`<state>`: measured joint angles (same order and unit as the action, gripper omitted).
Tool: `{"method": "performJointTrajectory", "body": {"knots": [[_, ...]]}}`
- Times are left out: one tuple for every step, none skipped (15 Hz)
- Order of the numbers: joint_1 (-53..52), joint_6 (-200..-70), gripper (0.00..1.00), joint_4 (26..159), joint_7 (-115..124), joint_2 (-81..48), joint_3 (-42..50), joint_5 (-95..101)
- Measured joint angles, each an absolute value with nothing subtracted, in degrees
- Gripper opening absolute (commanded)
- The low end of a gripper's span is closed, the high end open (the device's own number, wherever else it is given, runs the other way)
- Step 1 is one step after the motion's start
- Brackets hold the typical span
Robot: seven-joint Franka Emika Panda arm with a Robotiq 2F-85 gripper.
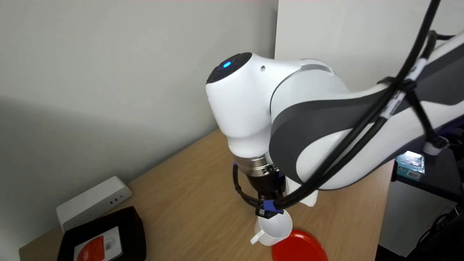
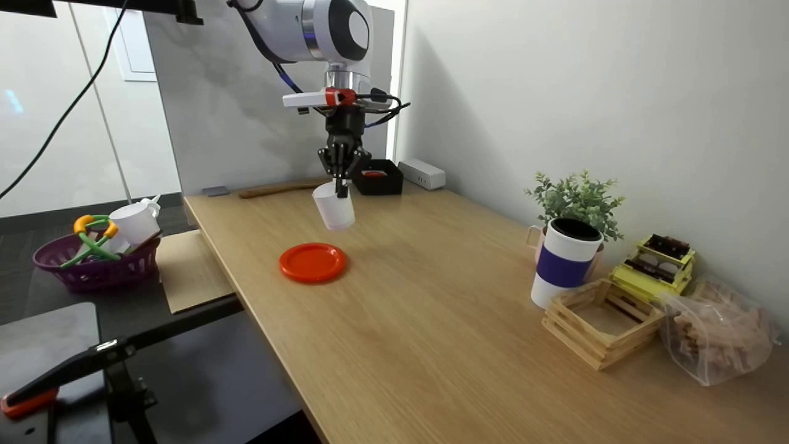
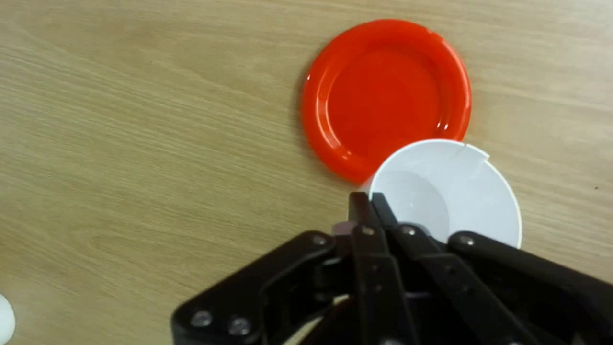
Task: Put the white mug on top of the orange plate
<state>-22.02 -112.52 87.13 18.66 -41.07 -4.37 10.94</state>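
The white mug (image 2: 333, 213) hangs tilted from my gripper (image 2: 341, 188) and appears raised above the table. My gripper is shut on the mug's rim wall; in the wrist view its fingertips (image 3: 370, 195) have one finger inside the mug (image 3: 471, 196) and one outside. The orange plate (image 2: 313, 263) lies flat on the table with nothing on it. In the wrist view the mug overlaps the near right edge of the plate (image 3: 383, 96). In an exterior view the mug (image 1: 277, 230) shows beside the plate (image 1: 299, 250), its handle pointing away from the plate.
A black tray (image 2: 382, 183) and a white power strip (image 2: 423, 174) stand by the wall. A white and purple tumbler (image 2: 561, 265), a plant (image 2: 579, 200), a wooden crate (image 2: 604, 324), a yellow item (image 2: 656, 268) and a plastic bag (image 2: 718, 333) stand farther along the wall.
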Motion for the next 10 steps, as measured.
{"method": "performJointTrajectory", "body": {"knots": [[-21.4,-111.7,0.0,87.8,16.6,-40.6,-5.0,9.9],[-20.8,-110.9,0.0,88.3,15.1,-40.4,-5.5,8.9],[-20.4,-110.0,0.0,88.7,13.9,-40.3,-5.9,7.9],[-20.0,-109.2,0.0,89.2,13.1,-40.3,-6.1,6.9],[-19.7,-108.7,0.0,89.8,12.6,-40.3,-6.3,5.8],[-19.4,-108.3,0.01,90.4,12.4,-40.4,-6.4,4.9],[-19.3,-108.3,0.01,90.5,12.4,-40.6,-6.4,4.9],[-19.3,-108.4,0.01,90.4,12.4,-40.7,-6.4,4.9],[-19.4,-108.4,0.01,90.3,12.4,-40.8,-6.4,4.9],[-19.5,-108.4,0.01,90.3,12.4,-40.8,-6.4,4.9]]}}
